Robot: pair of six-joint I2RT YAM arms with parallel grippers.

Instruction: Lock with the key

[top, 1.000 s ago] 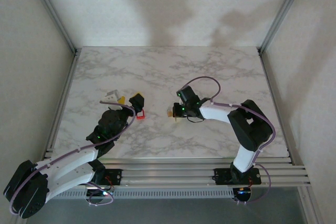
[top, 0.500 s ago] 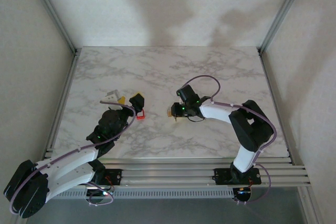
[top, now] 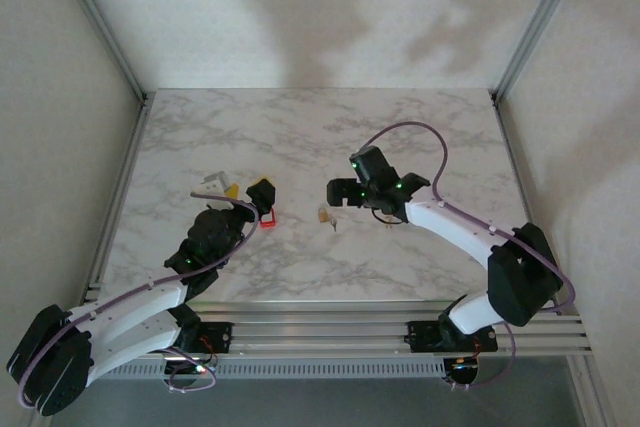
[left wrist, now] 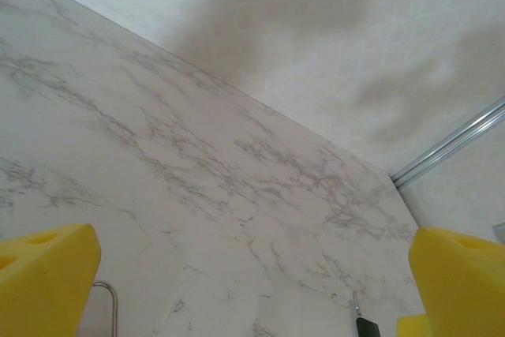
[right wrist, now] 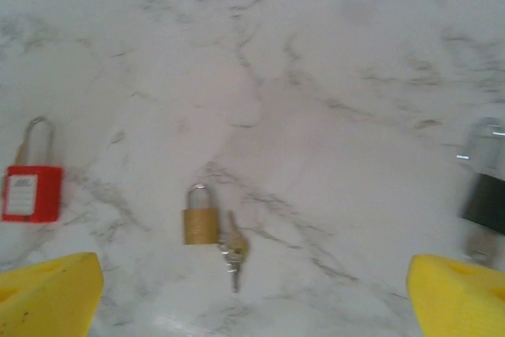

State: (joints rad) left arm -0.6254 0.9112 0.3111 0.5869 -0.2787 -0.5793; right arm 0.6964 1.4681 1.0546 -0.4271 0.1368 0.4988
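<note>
A small brass padlock (right wrist: 200,219) lies flat on the marble table (top: 300,127) with its shackle pushed in. A bunch of keys (right wrist: 233,252) hangs from its underside, and one key seems to sit in the keyhole. In the top view the padlock (top: 323,215) and keys (top: 334,223) lie just in front of my right gripper (top: 338,195). The right gripper (right wrist: 252,301) hovers above them, open, holding nothing. My left gripper (top: 245,190) rests open at the left, also holding nothing.
A red padlock (top: 267,219) lies beside the left gripper's yellow finger (top: 262,188); it is also in the right wrist view as the red padlock (right wrist: 31,191). A black and silver item (right wrist: 485,195) lies at the right, blurred. The far half of the table is bare marble.
My right gripper has opened and let go of the key at the brass padlock. It has lifted and drawn back to the right. The left arm has not moved.
</note>
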